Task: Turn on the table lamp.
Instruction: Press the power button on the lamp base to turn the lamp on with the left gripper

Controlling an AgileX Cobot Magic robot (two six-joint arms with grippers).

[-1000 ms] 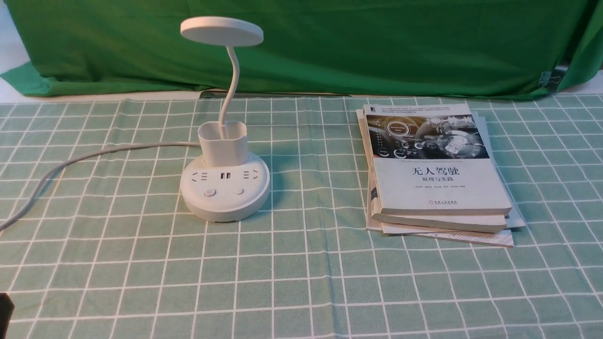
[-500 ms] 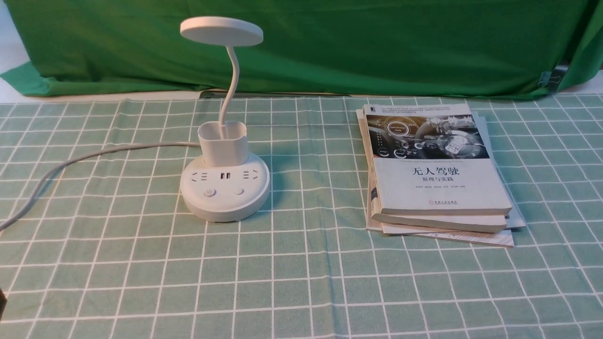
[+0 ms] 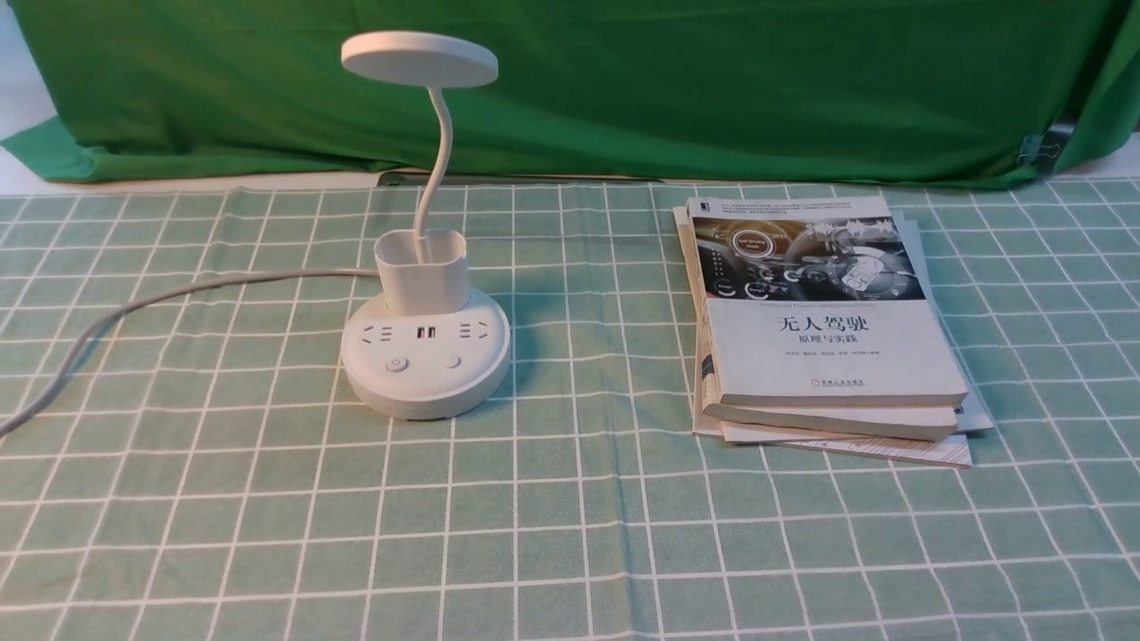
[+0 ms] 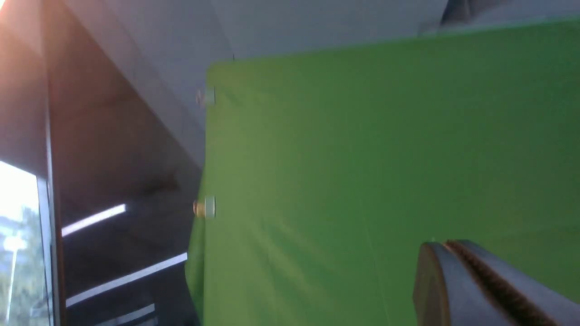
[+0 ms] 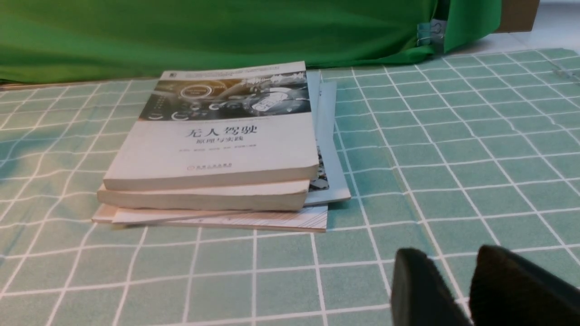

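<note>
A white gooseneck desk lamp (image 3: 427, 352) stands upright on a table spread with a green-and-white checked tablecloth (image 3: 570, 534), on the robot's left side of the front view. Its flat disc head (image 3: 419, 60) faces down over its own base, and the thin curved neck rises from a cup-shaped holder (image 3: 424, 283). No glow shows on the disc, so the lamp seems to be off.

Two round buttons sit on the part of the base nearest the robot, one marked with a power symbol (image 3: 396, 364), the other a plain button (image 3: 451, 362). Facing the robot like this, they can probably be reached without passing under the head. The grey cord (image 3: 178, 289) leaves from beside the holder and runs off to the left, away from the buttons.

A stack of books (image 3: 828, 347) lies flat to the right, well apart from the lamp, where it should not hinder a press.

Neither gripper shows in the front view. In the left wrist view, the left gripper (image 4: 457, 244) has its fingers pressed together with nothing between them, against a green backdrop; closed like that, it would make a narrow tip for pressing. In the right wrist view, the right gripper (image 5: 453, 258) has its blurred fingers parted and empty; it is likely just waiting, being on the books' side.
</note>
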